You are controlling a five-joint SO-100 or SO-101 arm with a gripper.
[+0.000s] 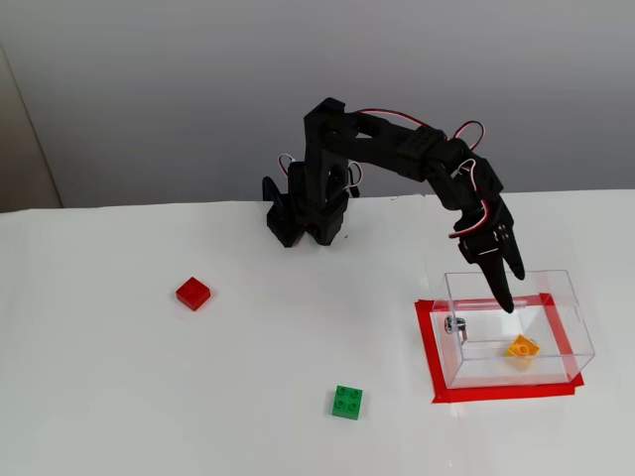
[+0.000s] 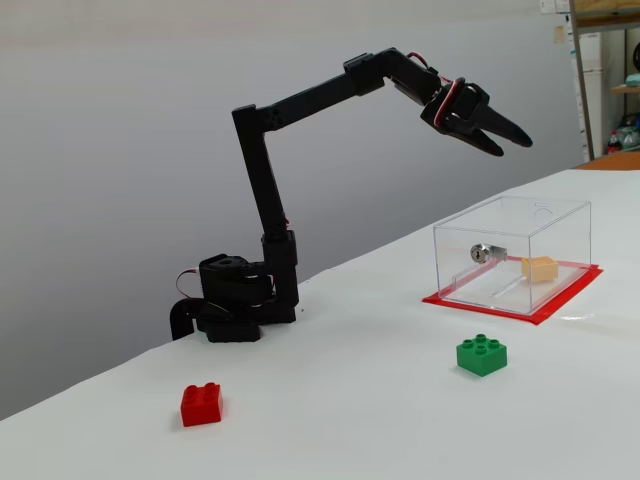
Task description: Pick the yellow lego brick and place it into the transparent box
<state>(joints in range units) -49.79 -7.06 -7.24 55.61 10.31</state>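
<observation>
Yellow lego brick (image 1: 522,347) lies on the floor of the transparent box (image 1: 566,297), resting tilted (corner toward the camera in a fixed view). Hand (image 2: 510,140) hangs above the box, well clear of the brick, fingers slightly parted and empty. Box sits on a red-taped patch (image 1: 429,347) of the desk (image 1: 149,397). Green brick (image 1: 346,403) and red brick (image 1: 192,293) lie outside on the desk.

Arm (image 2: 262,190) stood upright from base, forearm reached out and bent down at wrist. Gripper (image 1: 511,288) was raised, pointing downward, fingers (image 2: 512,132) slightly parted, nothing held between them.
</observation>
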